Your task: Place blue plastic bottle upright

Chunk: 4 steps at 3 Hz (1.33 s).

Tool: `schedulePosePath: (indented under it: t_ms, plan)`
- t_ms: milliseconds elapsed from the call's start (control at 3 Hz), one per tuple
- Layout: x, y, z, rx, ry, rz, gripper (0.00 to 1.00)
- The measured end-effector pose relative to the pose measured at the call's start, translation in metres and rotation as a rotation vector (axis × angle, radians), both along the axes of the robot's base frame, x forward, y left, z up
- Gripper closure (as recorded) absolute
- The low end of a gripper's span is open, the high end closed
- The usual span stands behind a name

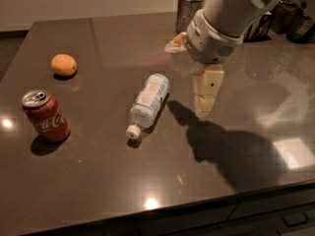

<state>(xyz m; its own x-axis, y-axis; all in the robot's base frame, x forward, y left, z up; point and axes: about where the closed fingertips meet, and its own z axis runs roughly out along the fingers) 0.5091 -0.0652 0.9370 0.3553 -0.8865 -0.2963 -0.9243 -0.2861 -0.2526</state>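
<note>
The blue plastic bottle (147, 103) lies on its side near the middle of the dark table (98, 181), white cap toward the front, base toward the back right. My gripper (206, 96) hangs from the arm just right of the bottle, pointing down above the table, apart from the bottle and holding nothing.
A red Coca-Cola can (45, 115) stands at the left. An orange (64, 64) lies at the back left. A metal cup (188, 6) and a dark wire basket (266, 23) stand at the back right, partly behind the arm. The table's front edge runs below.
</note>
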Motion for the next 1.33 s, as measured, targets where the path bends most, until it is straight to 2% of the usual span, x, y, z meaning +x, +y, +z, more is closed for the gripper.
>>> schedulePosePath:
  t_ms: [333, 667, 1000, 1333]
  plan:
    - [0.004, 0.034, -0.010, -0.012, -0.026, 0.134, 0.00]
    - [0.004, 0.063, -0.024, -0.038, -0.021, 0.255, 0.00]
    - [0.003, 0.083, -0.039, -0.062, -0.003, 0.359, 0.00]
    - [0.003, 0.091, -0.053, -0.095, 0.002, 0.442, 0.00]
